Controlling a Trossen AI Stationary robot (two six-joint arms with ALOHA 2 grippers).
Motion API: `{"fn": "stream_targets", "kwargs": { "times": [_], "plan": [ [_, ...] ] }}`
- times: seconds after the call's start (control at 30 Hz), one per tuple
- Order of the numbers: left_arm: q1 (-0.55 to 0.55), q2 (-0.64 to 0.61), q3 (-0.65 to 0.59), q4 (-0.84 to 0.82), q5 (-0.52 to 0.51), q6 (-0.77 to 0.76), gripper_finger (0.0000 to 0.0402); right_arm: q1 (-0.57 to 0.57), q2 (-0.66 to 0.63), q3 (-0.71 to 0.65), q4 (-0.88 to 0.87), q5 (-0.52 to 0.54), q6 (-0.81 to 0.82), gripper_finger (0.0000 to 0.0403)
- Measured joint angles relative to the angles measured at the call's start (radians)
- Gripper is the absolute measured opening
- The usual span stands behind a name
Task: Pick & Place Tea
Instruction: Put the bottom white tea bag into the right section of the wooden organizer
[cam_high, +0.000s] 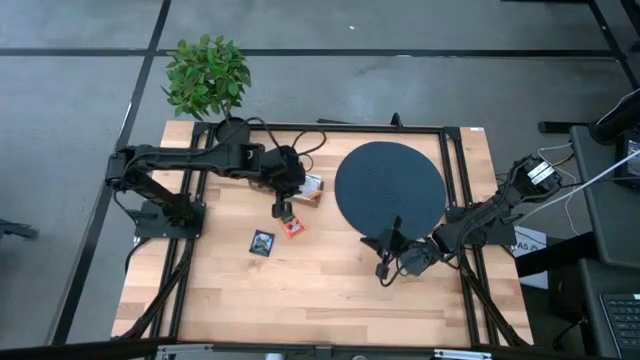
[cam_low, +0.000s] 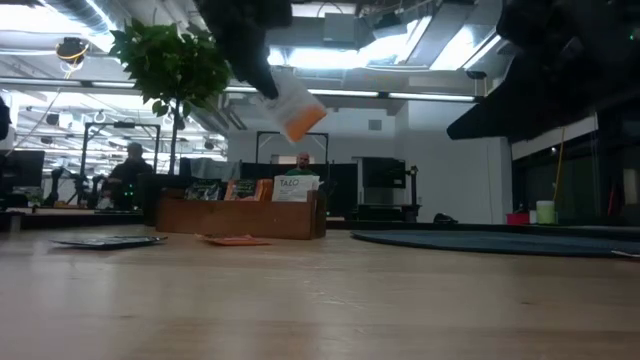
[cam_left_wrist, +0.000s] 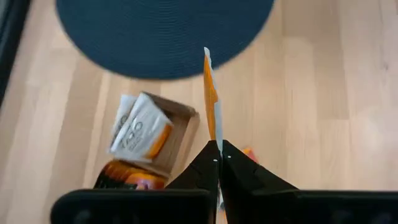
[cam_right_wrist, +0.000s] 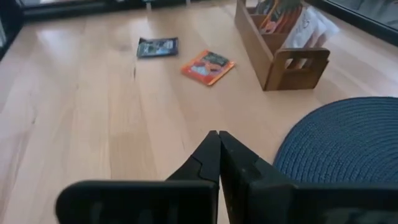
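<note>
Left gripper (cam_left_wrist: 219, 155): clamped on a white-orange sachet (cam_left_wrist: 211, 93), held above the table (cam_high: 330, 290) | right gripper (cam_right_wrist: 217, 146): closed, empty, beside the disc (cam_high: 390, 185) | tray (cam_right_wrist: 277, 59): partly cut off

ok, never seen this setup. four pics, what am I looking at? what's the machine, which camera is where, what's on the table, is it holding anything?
It is a robot with two dark arms at a wooden table, each ending in a two-finger gripper.

One picture looks straight down on the table. One looks level across the tabletop into the room. The other two come from cameras on each arm's wrist.

On the table: a big dark round mat, a wooden tray holding tea sachets, a dark sachet and a red-orange sachet lying flat. A potted plant stands at a far corner.

The left gripper is shut on a white and orange sachet, held in the air near the tray. The right gripper is shut and empty, waiting by the mat's near edge.
</note>
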Motion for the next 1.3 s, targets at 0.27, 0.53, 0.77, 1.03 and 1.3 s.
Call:
{"fn": "stream_targets", "kwargs": {
  "times": [0.27, 0.53, 0.77, 1.03, 1.3],
  "plan": [
    [0.020, 0.127, 0.088, -0.154, -0.054, 0.176, 0.0002, -0.039, 0.000, -0.070, 0.148, 0.001, -0.003, 0.0009],
    [0.044, 0.246, 0.192, -0.282, -0.123, 0.357, 0.0002, -0.095, 0.000, -0.070, 0.154, -0.016, -0.078, 0.0009],
    [0.043, 0.310, 0.244, -0.289, -0.150, 0.516, 0.0002, -0.159, 0.000, -0.070, 0.158, -0.079, -0.110, 0.0009],
    [0.049, 0.339, 0.245, -0.296, -0.174, 0.560, 0.0002, -0.201, 0.000, -0.070, 0.158, -0.125, -0.138, 0.0009],
    [0.060, 0.341, 0.245, -0.287, -0.179, 0.578, 0.0002, -0.209, 0.000, -0.070, 0.158, -0.126, -0.139, 0.0009]
  ]
}}
